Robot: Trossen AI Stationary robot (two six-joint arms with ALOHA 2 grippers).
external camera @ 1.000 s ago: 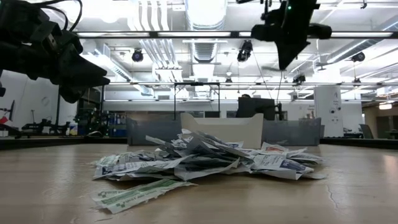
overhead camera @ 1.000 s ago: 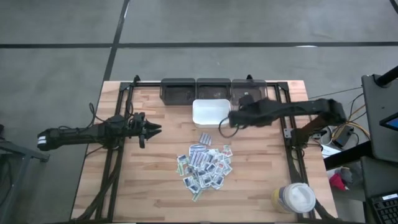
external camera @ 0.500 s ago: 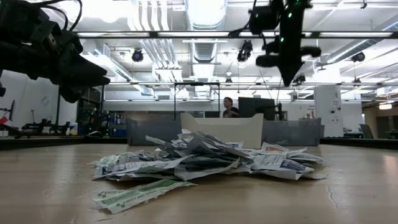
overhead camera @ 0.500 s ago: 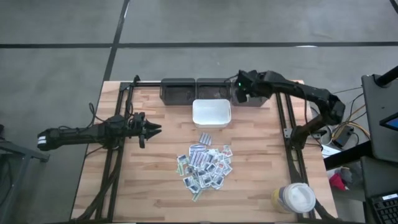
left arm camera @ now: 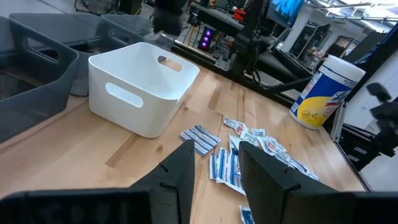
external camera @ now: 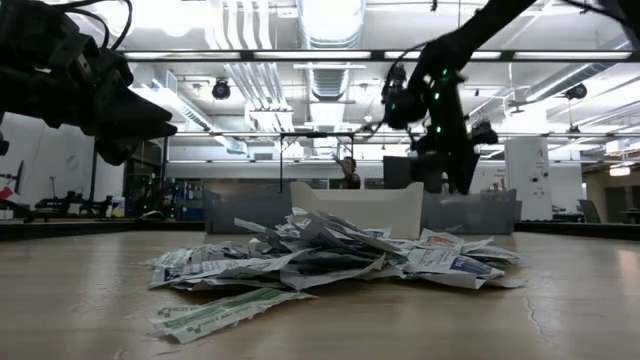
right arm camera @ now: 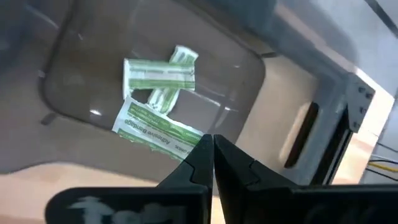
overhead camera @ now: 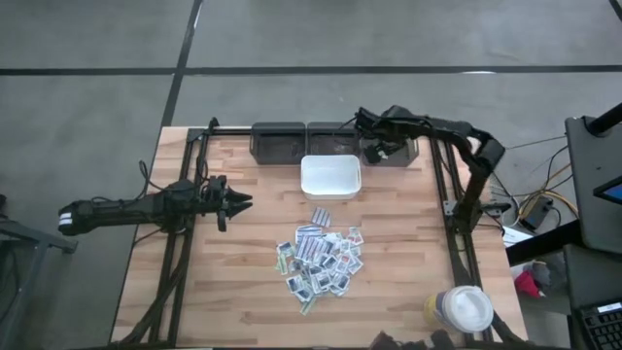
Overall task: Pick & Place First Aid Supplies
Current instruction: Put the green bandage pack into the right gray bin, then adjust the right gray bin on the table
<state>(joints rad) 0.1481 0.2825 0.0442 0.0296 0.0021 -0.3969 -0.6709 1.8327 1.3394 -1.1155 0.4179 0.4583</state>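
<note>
The first aid supplies lie in a loose heap of small flat packets on the wooden table, nearer than the white tray. My right gripper is shut and points steeply down over the right-hand one of three dark grey bins at the far edge. On that bin's floor lie green-print packets. One more green-print packet reaches to the fingertips. My left gripper waits open at the table's left, clear of the heap, pointing toward the tray. My right gripper has the green-print packet by one end, right at its fingertips. The fingers come from above, slanting down. The packet sticks out sideways from them over the bin's inside. The left finger hides the place of contact itself.
Two more dark grey bins stand left of the first along the far edge. A round white-lidded jar with a yellow label stands at the near right corner. Black frame rails run along both sides. A person shows far behind the table.
My right gripper has swung from above the tray's near right corner toward the far edge and stands over the right-hand grey bin. It has come lower, tipped more steeply downward and stayed shut.
</note>
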